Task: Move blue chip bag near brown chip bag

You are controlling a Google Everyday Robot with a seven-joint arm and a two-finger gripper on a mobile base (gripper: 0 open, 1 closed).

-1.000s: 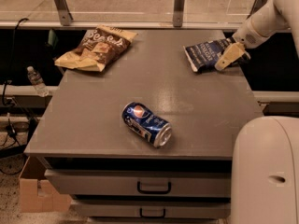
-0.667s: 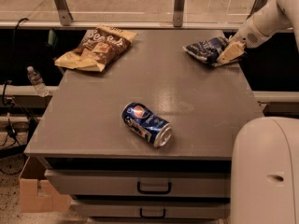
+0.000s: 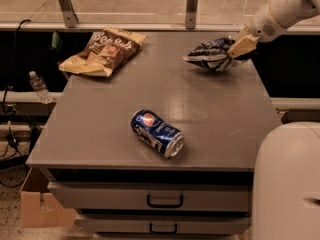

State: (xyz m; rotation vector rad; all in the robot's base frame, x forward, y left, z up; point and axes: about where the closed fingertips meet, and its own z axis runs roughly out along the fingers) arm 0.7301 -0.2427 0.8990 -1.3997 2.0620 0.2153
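The blue chip bag is a dark navy foil bag, held just above the table at the far right. My gripper is shut on the bag's right end, with the tan fingers pinching it. The white arm comes in from the upper right. The brown chip bag lies flat at the table's far left corner, well apart from the blue bag.
A blue Pepsi can lies on its side near the front middle of the grey table. Drawers sit under the table front. The robot's white base fills the lower right. A water bottle and a cardboard box sit at the left.
The gripper has lifted the blue chip bag off the table and carried it a little to the left. The can and the brown bag have not moved.
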